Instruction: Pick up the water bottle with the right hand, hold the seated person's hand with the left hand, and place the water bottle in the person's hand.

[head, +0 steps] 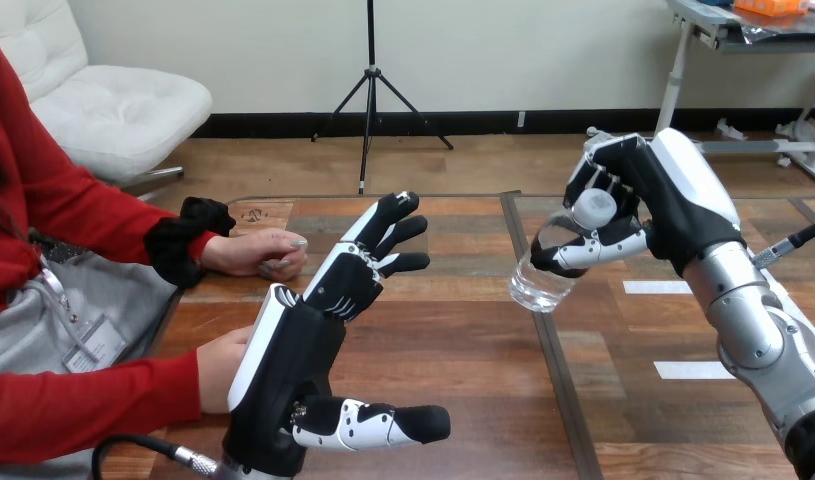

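Clear plastic water bottle with white cap (pixel 533 285): lifted off wooden surface (pixel 453 360), tilted, apparently for handover. Right hand (pixel 673 205) fingers curled round its neck. Left of bottle, left hand (pixel 293 350) fingers straight, spread, holding nothing. Person's lower hand (pixel 218 365) is just beside it, not yet held.

Clear water bottle (pixel 538 280) with a white cap (pixel 594 208), black right hand (pixel 673 205) with a white back shell, black left hand (pixel 293 360) with black-and-white fingers, silver right forearm (pixel 758 325), table (pixel 453 340) of brown streaked wood grain, two white strips (pixel 655 287) on it
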